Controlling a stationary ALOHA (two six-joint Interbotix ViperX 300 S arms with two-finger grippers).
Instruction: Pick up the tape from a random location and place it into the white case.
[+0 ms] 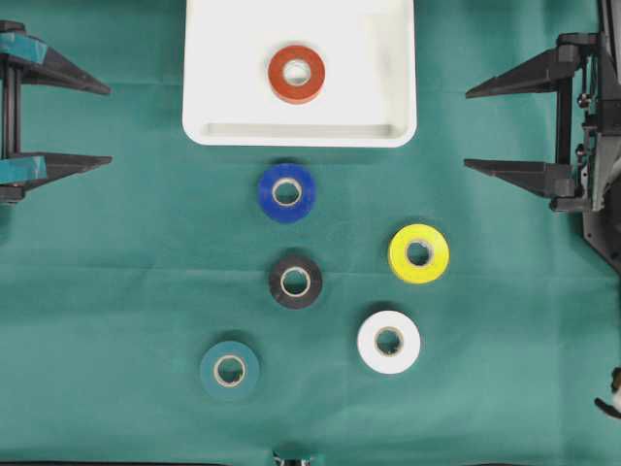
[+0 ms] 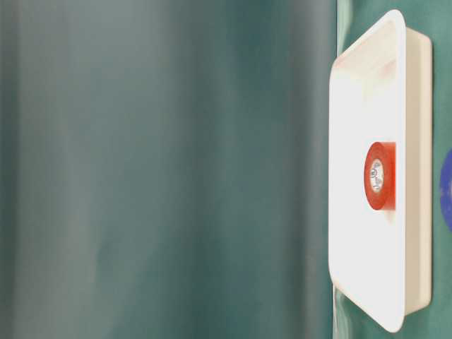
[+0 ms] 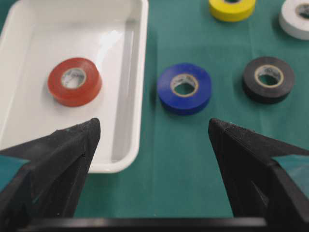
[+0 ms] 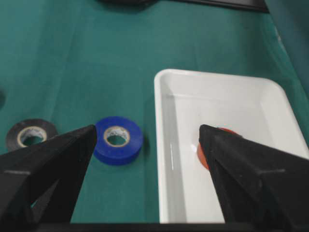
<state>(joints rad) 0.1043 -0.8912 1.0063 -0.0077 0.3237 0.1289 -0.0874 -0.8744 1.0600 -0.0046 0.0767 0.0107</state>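
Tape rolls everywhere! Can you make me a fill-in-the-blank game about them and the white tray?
1. The tape roll lying inside the white case is colored ____.
2. The roll on the cloth nearest the case is the ____ one.
3. The number of rolls lying on the green cloth, outside the case, is ____.
4. Both the left gripper and the right gripper have their jaws ____.

Missing words: red; blue; five; open

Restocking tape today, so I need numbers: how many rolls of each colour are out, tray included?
Red tape, in the white case: 1
Blue tape: 1
Black tape: 1
Yellow tape: 1
White tape: 1
Teal tape: 1
Total: 6
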